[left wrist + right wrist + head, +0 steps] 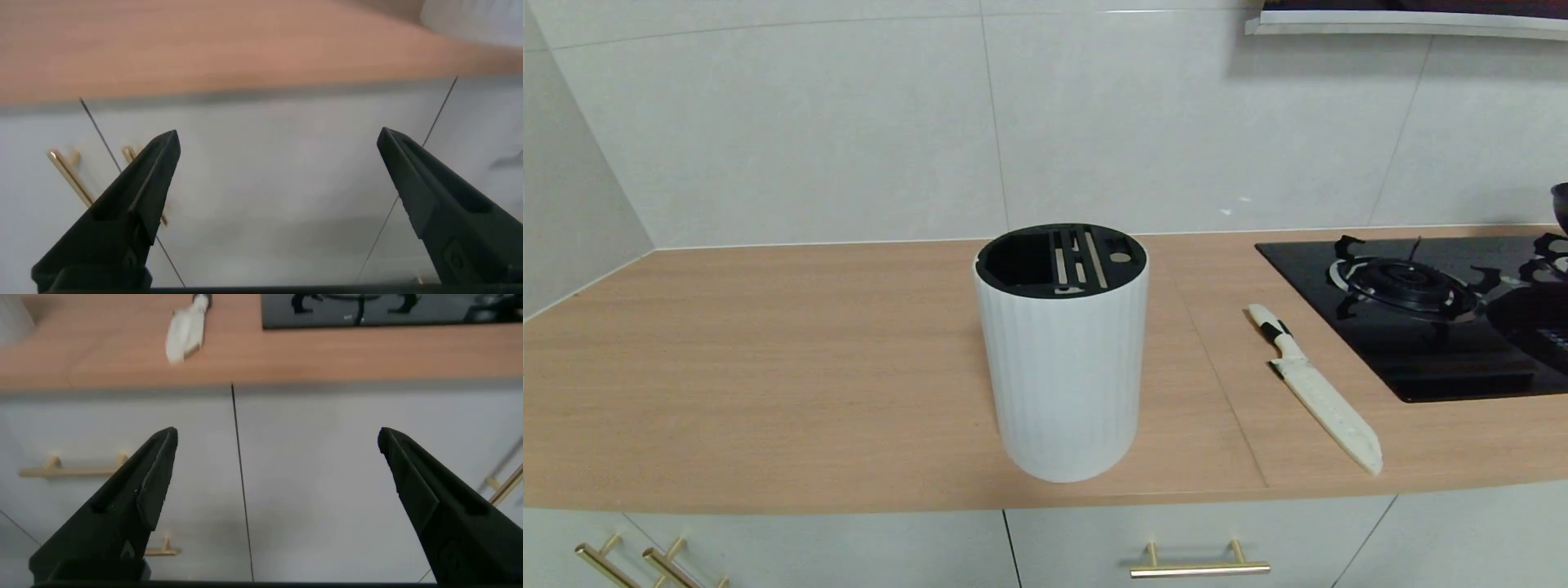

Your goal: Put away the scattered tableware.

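Observation:
A white ribbed cylindrical holder [1062,359] with a black slotted top stands near the wooden counter's front edge, at the middle. A knife [1313,386] with a speckled white blade and a white and black handle lies flat on the counter to its right, blade tip toward the front edge. The knife's blade tip [184,335] also shows in the right wrist view. My left gripper [278,151] is open, held low in front of the white cabinet doors, below the counter edge. My right gripper [278,445] is open too, in front of the cabinets below the knife.
A black gas hob [1421,302] with burner grates is set into the counter at the right, close behind the knife. White cabinet doors with gold handles [1199,565] run under the counter [768,367]. Tiled walls close off the back and left.

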`<state>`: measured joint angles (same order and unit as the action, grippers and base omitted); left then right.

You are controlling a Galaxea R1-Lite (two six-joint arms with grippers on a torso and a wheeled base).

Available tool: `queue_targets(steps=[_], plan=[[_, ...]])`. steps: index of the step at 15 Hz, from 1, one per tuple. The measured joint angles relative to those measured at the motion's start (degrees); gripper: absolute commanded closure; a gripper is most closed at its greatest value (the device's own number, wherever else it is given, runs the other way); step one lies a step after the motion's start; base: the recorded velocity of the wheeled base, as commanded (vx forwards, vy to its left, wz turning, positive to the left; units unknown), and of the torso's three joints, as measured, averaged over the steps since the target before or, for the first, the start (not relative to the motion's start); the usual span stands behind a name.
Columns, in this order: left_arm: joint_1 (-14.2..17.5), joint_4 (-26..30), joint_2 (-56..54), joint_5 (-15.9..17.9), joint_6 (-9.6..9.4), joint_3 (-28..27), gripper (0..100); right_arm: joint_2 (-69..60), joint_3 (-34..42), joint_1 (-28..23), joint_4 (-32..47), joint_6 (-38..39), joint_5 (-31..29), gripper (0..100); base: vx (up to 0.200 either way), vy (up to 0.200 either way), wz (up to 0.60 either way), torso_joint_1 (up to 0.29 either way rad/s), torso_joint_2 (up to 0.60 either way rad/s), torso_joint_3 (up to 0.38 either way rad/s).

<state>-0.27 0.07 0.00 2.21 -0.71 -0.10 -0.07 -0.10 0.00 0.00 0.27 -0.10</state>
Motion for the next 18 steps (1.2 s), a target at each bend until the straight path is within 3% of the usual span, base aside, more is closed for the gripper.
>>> queue_targets(steps=[18], plan=[[0.00,0.02,0.00,0.00,0.00,0.00,0,0.00,0.00,0.00,0.00,0.00,0.00,0,0.000,0.000,0.00,0.245,-0.53,-0.285]])
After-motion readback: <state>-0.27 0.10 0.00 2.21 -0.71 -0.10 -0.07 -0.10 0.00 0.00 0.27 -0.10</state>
